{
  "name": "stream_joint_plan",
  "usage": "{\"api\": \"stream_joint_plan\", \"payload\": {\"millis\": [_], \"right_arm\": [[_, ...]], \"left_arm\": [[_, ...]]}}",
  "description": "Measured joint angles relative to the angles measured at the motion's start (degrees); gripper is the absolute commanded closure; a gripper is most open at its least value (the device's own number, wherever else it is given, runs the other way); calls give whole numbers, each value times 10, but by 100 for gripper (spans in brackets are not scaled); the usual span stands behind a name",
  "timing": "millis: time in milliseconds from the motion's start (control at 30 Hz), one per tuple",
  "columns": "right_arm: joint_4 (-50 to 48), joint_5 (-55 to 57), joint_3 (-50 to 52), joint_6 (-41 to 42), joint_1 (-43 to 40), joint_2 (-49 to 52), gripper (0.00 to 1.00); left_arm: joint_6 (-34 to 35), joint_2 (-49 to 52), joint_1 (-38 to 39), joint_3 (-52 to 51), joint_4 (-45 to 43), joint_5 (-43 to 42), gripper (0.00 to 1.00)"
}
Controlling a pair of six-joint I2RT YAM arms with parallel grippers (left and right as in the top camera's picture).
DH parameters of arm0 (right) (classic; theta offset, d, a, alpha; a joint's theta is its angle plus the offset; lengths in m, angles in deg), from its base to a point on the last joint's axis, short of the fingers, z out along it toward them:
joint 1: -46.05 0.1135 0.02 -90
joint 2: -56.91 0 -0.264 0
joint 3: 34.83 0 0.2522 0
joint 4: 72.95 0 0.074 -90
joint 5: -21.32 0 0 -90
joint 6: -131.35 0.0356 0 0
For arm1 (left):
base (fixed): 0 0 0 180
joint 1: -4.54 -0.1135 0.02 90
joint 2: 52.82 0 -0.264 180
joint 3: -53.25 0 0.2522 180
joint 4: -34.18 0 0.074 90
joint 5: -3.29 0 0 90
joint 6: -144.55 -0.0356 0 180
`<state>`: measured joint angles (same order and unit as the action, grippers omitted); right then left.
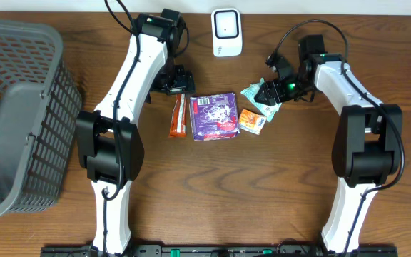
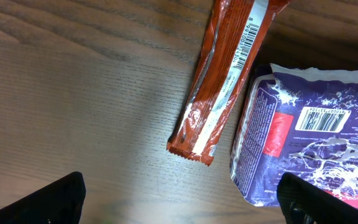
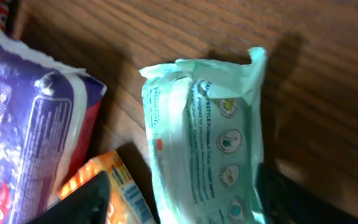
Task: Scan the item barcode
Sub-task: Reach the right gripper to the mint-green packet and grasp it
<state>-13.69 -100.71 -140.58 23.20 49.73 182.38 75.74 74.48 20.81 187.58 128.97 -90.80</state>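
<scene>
A mint-green wipes pack (image 3: 210,143) lies on the wooden table, right of a small orange packet (image 3: 114,193) and a purple packet (image 3: 30,124). My right gripper (image 3: 182,199) straddles the green pack's near end. Its jaws are open: the right finger is at the pack's edge and the left finger hangs over the orange packet. In the overhead view this gripper (image 1: 268,91) sits over the green pack (image 1: 259,96). My left gripper (image 2: 182,202) is wide open and holds nothing. It hovers beside an orange snack bar (image 2: 229,74) and the purple packet (image 2: 309,143), whose barcodes face up.
A white scanner (image 1: 227,32) stands at the table's back edge. A grey basket (image 1: 20,114) fills the left side. The orange bar (image 1: 178,116), purple packet (image 1: 214,116) and small orange packet (image 1: 252,121) lie in a row between the arms.
</scene>
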Motion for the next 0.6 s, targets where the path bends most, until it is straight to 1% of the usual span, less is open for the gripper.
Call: {"api": "stream_joint_plan", "payload": {"millis": [33, 67, 100, 133, 167, 233, 367, 467, 533, 600], "right_arm": [[1, -2, 0, -5, -1, 5, 53], [1, -3, 0, -10, -1, 8, 59], [1, -4, 0, -11, -2, 12, 61], [2, -4, 0, -12, -2, 15, 69], [4, -6, 0, -12, -2, 17, 78], [9, -9, 0, -14, -1, 17, 99], [14, -14, -4, -16, -3, 17, 99], [19, -3, -9, 3, -3, 16, 99], [29, 16, -15, 23, -1, 16, 99], [48, 70, -26, 49, 1, 9, 99]], "left_arm": [[0, 0, 0, 0, 0, 0, 2], [0, 0, 0, 0, 0, 0, 2], [0, 0, 0, 0, 0, 0, 2], [0, 0, 0, 0, 0, 0, 2], [0, 0, 0, 0, 0, 0, 2], [0, 0, 0, 0, 0, 0, 2], [0, 0, 0, 0, 0, 0, 2], [0, 0, 0, 0, 0, 0, 2], [0, 0, 0, 0, 0, 0, 2], [0, 0, 0, 0, 0, 0, 2]]}}
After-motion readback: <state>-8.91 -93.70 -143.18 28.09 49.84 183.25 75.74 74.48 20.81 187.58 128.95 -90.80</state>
